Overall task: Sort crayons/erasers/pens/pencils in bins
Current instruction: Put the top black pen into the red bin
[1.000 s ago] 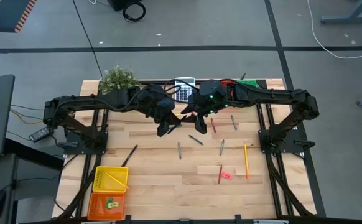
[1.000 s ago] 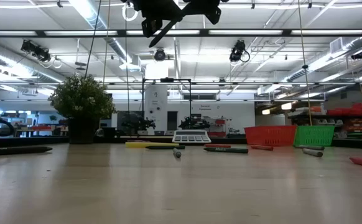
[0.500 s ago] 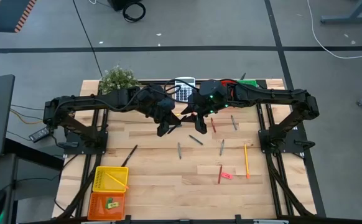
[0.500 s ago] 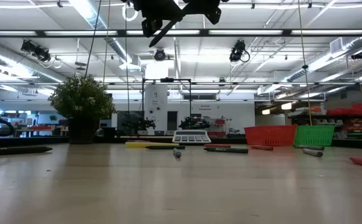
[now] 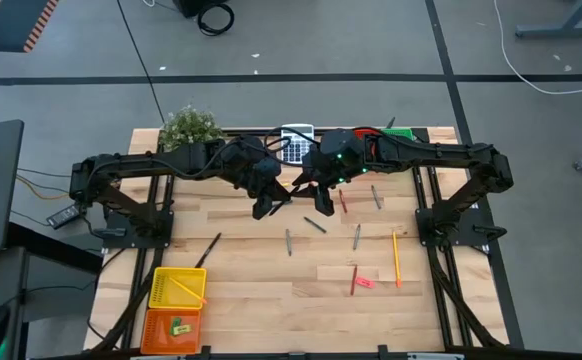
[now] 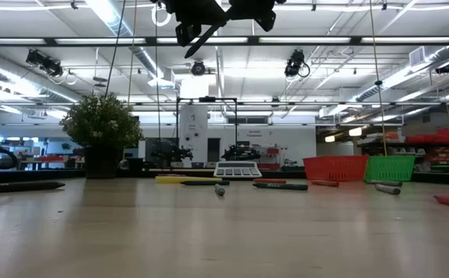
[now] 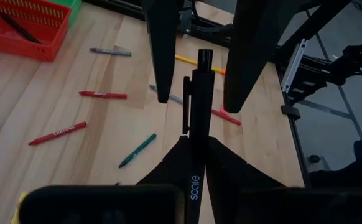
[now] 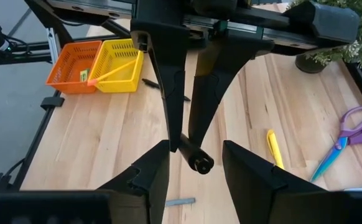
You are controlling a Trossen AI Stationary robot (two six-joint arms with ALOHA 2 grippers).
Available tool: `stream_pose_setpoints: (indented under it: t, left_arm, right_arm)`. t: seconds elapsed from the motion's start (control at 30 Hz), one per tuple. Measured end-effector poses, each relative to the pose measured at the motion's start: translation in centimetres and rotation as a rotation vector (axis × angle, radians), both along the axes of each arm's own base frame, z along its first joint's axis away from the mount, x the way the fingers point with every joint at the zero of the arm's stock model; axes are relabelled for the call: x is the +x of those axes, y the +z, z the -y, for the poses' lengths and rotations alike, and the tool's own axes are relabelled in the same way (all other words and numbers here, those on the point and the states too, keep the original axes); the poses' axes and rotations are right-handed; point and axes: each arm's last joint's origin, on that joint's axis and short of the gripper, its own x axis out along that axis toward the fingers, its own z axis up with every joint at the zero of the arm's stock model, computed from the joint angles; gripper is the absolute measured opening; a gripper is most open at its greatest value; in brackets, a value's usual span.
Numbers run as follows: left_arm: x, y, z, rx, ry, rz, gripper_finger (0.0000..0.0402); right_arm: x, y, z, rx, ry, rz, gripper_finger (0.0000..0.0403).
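Observation:
High over the middle of the table my two grippers face each other. My left gripper (image 7: 193, 163) is shut on a black pen (image 7: 196, 106) that sticks out forward past its fingertips. My right gripper (image 8: 196, 163) is open. Its fingers (image 7: 163, 56) stand on either side of the pen's free end (image 8: 200, 163), with a gap showing on both sides. The low view shows the pen (image 6: 203, 38) slanting high above the table. On the table lie crayons (image 5: 343, 200), a pencil (image 5: 396, 258), a pink eraser (image 5: 364, 282) and another pen (image 5: 208, 250). My left gripper pinches the pen's barrel at its printed part (image 7: 194, 182) between its two fingers. The pen runs along the fingers and out past their tips, clip side (image 7: 186, 106) showing. It is lifted clear, slanting high above the table.
Yellow bin (image 5: 177, 286) and orange bin (image 5: 172, 328) sit at the near left corner. Red bin (image 7: 25, 25) and green bin (image 5: 399, 130) stand at the far edge. Also there are a calculator (image 5: 297, 140), a plant (image 5: 191, 127), purple scissors (image 8: 349, 134) and a yellow pen (image 8: 272, 148).

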Motion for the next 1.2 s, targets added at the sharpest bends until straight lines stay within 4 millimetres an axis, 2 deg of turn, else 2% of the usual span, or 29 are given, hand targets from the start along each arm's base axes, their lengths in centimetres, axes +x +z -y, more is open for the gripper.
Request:
stream_pose_setpoints:
  t: [0.13,0.37,0.47,0.6,0.83,1.2]
  left_arm:
    - [0.0,0.0,0.01,0.0,-0.001,0.0,0.0032]
    - [0.0,-0.01,0.02,-0.001,-0.003,-0.001,0.0041]
    - [-0.01,-0.01,0.04,-0.005,-0.007,-0.001,0.0034]
    - [-0.01,-0.03,0.03,-0.011,-0.001,-0.003,0.0034]
    - [-0.01,-0.02,0.05,-0.025,0.008,-0.005,0.0063]
    - [-0.13,-0.1,-0.04,-0.024,0.012,-0.019,0.0049]
  right_arm:
    - [0.0,0.0,0.0,-0.007,0.005,0.001,0.0139]
    - [-0.02,0.01,-0.04,-0.017,0.03,0.004,0.0069]
    - [-0.04,0.01,-0.1,-0.008,0.045,0.004,0.0051]
    - [-0.05,0.01,-0.11,0.001,0.049,0.004,0.0052]
    - [-0.06,0.01,-0.16,0.032,0.061,0.002,0.0046]
    - [-0.08,-0.03,-0.12,0.039,0.055,-0.003,0.0043]
